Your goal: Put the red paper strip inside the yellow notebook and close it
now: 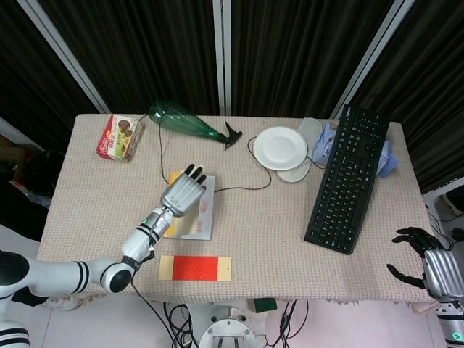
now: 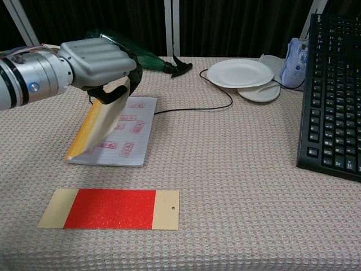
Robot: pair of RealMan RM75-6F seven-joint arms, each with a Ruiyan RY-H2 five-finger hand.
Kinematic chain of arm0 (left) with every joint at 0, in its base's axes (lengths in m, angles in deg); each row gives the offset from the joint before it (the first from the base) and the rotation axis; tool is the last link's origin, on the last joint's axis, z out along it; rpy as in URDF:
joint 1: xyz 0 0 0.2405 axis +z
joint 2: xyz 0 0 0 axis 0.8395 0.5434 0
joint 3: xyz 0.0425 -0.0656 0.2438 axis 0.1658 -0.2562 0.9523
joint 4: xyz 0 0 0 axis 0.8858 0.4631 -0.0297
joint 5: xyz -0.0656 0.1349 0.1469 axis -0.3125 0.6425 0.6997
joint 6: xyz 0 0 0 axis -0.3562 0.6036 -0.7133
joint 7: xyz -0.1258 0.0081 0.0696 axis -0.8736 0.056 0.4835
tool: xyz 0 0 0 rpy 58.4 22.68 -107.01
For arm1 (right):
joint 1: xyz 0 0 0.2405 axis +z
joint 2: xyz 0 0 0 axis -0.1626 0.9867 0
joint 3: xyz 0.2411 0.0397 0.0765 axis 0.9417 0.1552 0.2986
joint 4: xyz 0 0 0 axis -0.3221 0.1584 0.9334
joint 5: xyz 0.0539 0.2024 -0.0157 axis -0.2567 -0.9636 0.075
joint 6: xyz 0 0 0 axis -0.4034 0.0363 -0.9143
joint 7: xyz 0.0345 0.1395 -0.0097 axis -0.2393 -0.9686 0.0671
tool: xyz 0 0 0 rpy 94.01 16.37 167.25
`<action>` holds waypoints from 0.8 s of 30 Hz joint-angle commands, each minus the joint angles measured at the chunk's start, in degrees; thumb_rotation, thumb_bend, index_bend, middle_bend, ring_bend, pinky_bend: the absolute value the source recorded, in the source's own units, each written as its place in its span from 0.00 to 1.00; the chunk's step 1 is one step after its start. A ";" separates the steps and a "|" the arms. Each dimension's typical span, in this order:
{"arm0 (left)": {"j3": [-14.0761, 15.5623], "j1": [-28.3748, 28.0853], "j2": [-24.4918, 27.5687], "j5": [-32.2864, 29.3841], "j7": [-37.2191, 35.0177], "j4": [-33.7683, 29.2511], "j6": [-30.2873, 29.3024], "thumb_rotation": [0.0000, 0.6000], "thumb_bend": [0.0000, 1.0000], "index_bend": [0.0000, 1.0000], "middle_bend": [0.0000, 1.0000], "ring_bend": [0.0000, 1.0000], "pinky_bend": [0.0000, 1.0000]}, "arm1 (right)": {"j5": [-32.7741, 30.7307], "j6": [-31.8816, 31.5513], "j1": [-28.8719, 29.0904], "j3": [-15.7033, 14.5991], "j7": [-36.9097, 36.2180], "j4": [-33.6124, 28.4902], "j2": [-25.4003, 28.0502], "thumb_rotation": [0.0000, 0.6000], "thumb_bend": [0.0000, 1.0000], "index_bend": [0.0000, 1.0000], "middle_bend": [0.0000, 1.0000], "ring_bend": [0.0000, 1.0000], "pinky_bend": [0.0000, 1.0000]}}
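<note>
The yellow notebook (image 1: pixel 194 217) (image 2: pixel 125 135) lies left of the table's middle, with its white printed page showing. My left hand (image 1: pixel 183 194) (image 2: pixel 100 62) grips the yellow cover (image 2: pixel 95 125) and holds it tilted up off the page. The red paper strip (image 1: pixel 195 267) (image 2: pixel 110 209), red with tan ends, lies flat near the front edge, just in front of the notebook and apart from it. My right hand (image 1: pixel 429 264) hangs off the table's front right corner, fingers apart and holding nothing; the chest view does not show it.
A green bottle (image 1: pixel 185 121) (image 2: pixel 153 58) and a snack box (image 1: pixel 119 136) sit at the back left. A black cable (image 1: pixel 232 188) (image 2: pixel 192 107) runs from the notebook's far edge toward the white plate (image 1: pixel 280 148) (image 2: pixel 240 72). A black keyboard (image 1: pixel 348 177) (image 2: pixel 335 96) lies at the right.
</note>
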 commanded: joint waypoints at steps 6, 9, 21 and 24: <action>-3.59 -0.30 0.45 -4.29 -2.09 -3.92 -1.13 1.00 0.61 0.55 0.25 0.13 0.17 | -0.23 0.51 0.35 0.28 -1.12 0.75 0.11 1.00 0.12 0.41 0.26 0.19 0.27; -3.03 0.84 2.09 -3.89 -3.31 -4.29 -1.85 1.00 0.61 0.52 0.24 0.13 0.16 | -0.02 0.86 0.76 0.38 -1.26 0.89 -0.01 1.00 0.12 0.41 0.26 0.19 0.27; 2.50 6.96 11.80 -5.37 -5.88 -8.13 -3.16 1.00 0.59 0.34 0.13 0.08 0.11 | 0.64 1.23 1.55 0.47 -0.25 -0.05 0.15 1.00 0.12 0.41 0.25 0.19 0.27; 3.16 8.80 14.04 -4.94 -7.35 -9.46 -4.56 1.00 0.58 0.27 0.11 0.06 0.11 | 0.85 1.34 1.82 0.53 0.29 -0.63 0.36 1.00 0.12 0.41 0.25 0.19 0.27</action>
